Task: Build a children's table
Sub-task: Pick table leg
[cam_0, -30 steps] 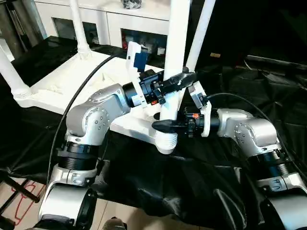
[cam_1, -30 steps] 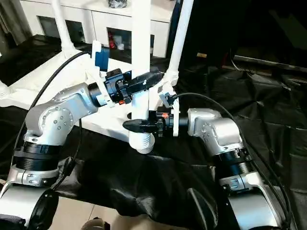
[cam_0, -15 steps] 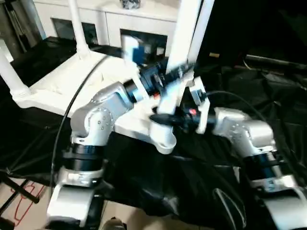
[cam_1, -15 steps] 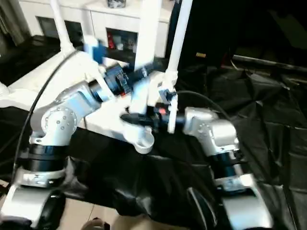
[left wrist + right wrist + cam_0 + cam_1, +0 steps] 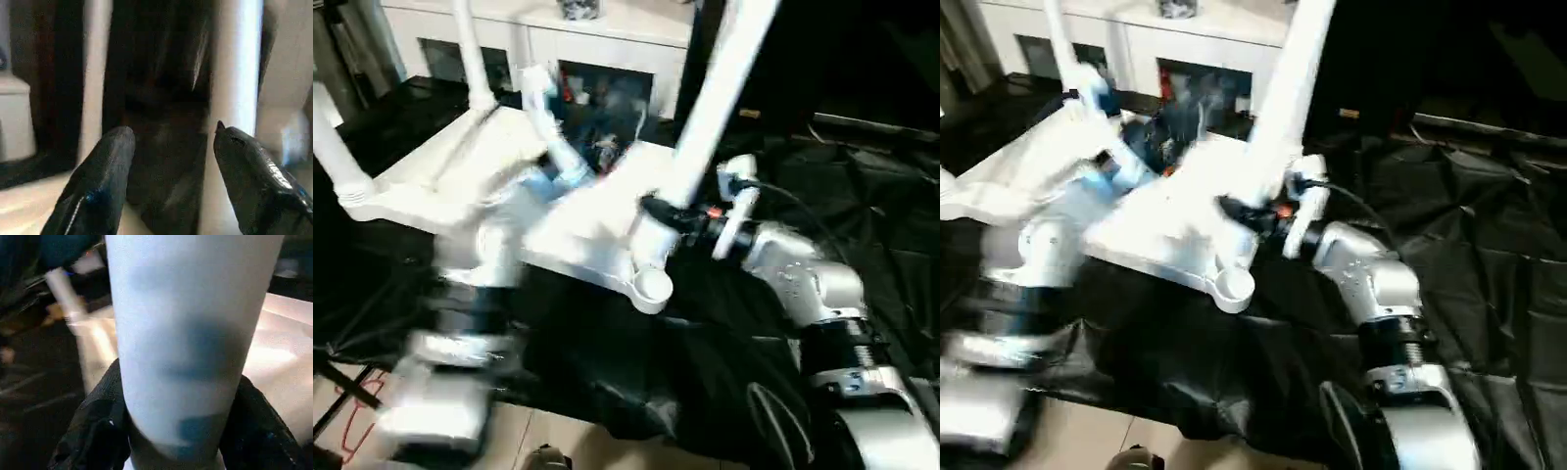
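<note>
Presently, right arm: silver forearm reaches from lower right toward frame centre.
Right gripper: fingers closed on either side of the table leg, gripping near its base.
Leg: tilted, leaning toward upper right, above the corner socket.
Left gripper: fingers spread, empty; arm blurred at left.
Table top: upside down, centre left.

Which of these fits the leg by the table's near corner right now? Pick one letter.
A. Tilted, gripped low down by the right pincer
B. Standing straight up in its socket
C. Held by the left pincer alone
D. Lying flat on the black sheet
A: the leg leans over above the near corner socket, and the right pincer clamps its lower end, its fingers closing on both sides of it in the right wrist view.
</note>
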Controlling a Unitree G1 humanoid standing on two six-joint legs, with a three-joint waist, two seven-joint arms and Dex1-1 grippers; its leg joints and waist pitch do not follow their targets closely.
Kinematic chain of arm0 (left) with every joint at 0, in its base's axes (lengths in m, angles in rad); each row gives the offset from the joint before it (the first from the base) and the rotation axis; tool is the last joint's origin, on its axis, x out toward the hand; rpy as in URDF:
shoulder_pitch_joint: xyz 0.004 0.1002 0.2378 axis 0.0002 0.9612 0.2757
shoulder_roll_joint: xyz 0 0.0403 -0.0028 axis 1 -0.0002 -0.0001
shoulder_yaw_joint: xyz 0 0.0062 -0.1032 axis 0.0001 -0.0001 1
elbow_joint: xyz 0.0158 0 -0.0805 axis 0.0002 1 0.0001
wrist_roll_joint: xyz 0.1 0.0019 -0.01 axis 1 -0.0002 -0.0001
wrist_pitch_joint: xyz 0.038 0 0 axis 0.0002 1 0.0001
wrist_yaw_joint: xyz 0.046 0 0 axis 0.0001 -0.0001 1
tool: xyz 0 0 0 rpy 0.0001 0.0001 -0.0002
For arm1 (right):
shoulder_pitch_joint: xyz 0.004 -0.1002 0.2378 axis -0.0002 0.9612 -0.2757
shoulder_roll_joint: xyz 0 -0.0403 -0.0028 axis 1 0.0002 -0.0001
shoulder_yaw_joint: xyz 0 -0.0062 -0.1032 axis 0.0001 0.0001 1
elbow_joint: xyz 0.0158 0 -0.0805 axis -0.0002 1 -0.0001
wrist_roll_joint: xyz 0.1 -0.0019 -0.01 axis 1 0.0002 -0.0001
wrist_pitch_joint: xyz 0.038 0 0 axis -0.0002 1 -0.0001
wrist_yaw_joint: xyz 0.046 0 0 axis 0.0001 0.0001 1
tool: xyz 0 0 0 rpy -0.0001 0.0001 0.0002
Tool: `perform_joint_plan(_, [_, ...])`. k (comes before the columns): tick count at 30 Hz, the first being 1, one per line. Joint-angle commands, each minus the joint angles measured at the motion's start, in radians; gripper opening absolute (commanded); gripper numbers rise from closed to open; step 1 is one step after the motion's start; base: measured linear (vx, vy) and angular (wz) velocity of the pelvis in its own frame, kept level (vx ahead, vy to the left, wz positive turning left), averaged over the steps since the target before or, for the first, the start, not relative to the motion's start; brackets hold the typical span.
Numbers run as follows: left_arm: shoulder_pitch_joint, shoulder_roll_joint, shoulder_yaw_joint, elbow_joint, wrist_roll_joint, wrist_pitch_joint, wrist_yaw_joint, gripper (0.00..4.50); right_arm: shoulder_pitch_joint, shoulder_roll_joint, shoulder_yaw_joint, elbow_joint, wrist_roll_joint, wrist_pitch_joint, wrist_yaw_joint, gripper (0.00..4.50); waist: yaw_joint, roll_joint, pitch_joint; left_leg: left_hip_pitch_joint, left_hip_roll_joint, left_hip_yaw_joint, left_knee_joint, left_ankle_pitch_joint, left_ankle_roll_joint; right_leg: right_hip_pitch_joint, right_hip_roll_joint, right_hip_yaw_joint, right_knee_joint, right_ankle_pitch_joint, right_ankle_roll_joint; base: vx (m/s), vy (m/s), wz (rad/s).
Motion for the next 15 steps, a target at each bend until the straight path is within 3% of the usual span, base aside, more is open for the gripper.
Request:
perform_joint_plan(1, [-0.003, 0.003, -0.077, 0.019, 0.068, -0.034, -0.064, 3.01, -0.001, 0.004, -0.019, 0.003, -0.006, -0.018, -0.022, 1.93, -0.004, 0.016, -0.087, 0.024, 0.009, 0.0, -0.068, -0.185, -0.04, 0.052, -0.076, 0.054, -0.069, -0.227, -0.099, 0.0, 0.0, 0.0])
perform_joint_plan(5, [-0.028, 0.084, -0.189, 0.171, 0.171, -0.122, -0.211, 3.01, 0.006, 0.0, -0.034, 0.023, -0.022, -0.041, -0.069, 1.93, -0.003, 0.025, -0.089, 0.02, 0.008, 0.0, -0.066, -0.182, -0.039, 0.057, -0.079, 0.053, -0.059, -0.163, -0.148, 0.0, 0.0, 0.0])
perform_joint_plan(6, [-0.034, 0.096, -0.206, 0.202, 0.189, -0.14, -0.239, 3.01, 0.007, 0.0, -0.036, 0.025, -0.023, -0.044, -0.075, 1.93, -0.004, 0.022, -0.088, 0.02, 0.005, 0.001, -0.066, -0.189, -0.037, 0.057, -0.078, 0.053, -0.064, -0.174, -0.145, 0.0, 0.0, 0.0])
perform_joint_plan(8, [-0.051, 0.127, -0.262, 0.275, 0.243, -0.183, -0.326, 3.01, 0.014, -0.004, -0.029, 0.026, -0.032, -0.053, -0.078, 1.93, -0.005, 0.025, -0.088, 0.021, 0.006, 0.001, -0.067, -0.2, -0.041, 0.058, -0.079, 0.054, -0.064, -0.184, -0.147, 0.0, 0.0, 0.0])
perform_joint_plan(9, [-0.056, 0.137, -0.282, 0.299, 0.26, -0.197, -0.358, 2.72, 0.017, -0.005, -0.027, 0.027, -0.036, -0.057, -0.078, 1.93, -0.005, 0.024, -0.088, 0.021, 0.006, 0.001, -0.067, -0.205, -0.041, 0.059, -0.08, 0.054, -0.065, -0.198, -0.144, 0.0, 0.0, 0.0])
perform_joint_plan(13, [-0.079, 0.134, -0.321, 0.398, 0.317, -0.275, -0.388, 2.62, 0.022, -0.004, -0.026, 0.027, -0.04, -0.057, -0.081, 1.93, -0.003, 0.025, -0.086, 0.022, 0.009, 0.0, -0.068, -0.227, -0.04, 0.058, -0.083, 0.054, -0.067, -0.211, -0.165, 0.0, 0.0, 0.0])
perform_joint_plan(15, [-0.103, 0.124, -0.348, 0.479, 0.346, -0.315, -0.409, 2.36, 0.028, -0.008, -0.019, 0.021, -0.041, -0.054, -0.079, 1.93, -0.001, 0.033, -0.087, 0.025, 0.011, 0.0, -0.067, -0.236, -0.041, 0.056, -0.085, 0.055, -0.065, -0.211, -0.172, 0.0, 0.0, 0.0])
